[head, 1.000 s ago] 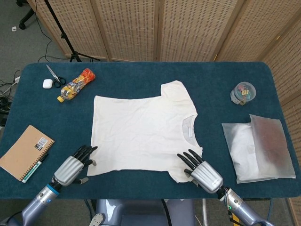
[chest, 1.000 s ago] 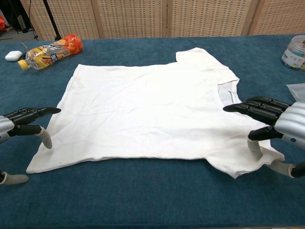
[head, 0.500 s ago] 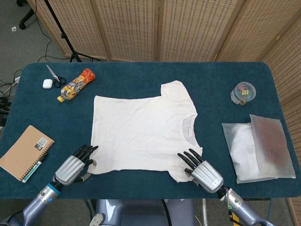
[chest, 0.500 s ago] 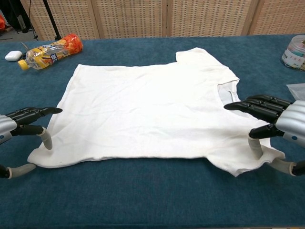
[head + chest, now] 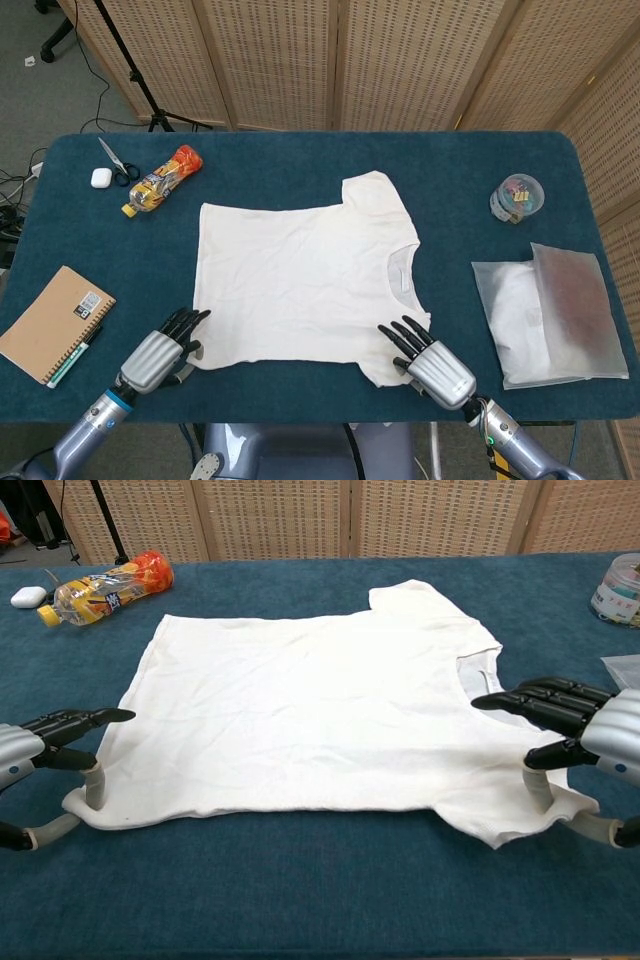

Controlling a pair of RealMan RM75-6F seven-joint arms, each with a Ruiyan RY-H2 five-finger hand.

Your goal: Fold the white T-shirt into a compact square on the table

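Note:
The white T-shirt lies flat in the middle of the blue table, collar toward the right, also seen in the chest view. My left hand is at the shirt's near left corner. Its thumb is tucked under the curled-up corner, one finger presses down on it from above, and the other fingers stretch out over the cloth. My right hand hovers at the near sleeve, fingers apart, one fingertip touching the sleeve and the thumb under its edge.
A drink bottle, scissors and a white earbud case lie at the far left. A notebook with a pen sits near left. A plastic bag of clothing and a small round container are on the right.
My left thumb has closed in under the shirt's near left corner, which has curled up and shifted slightly inward. The right hand has barely moved.

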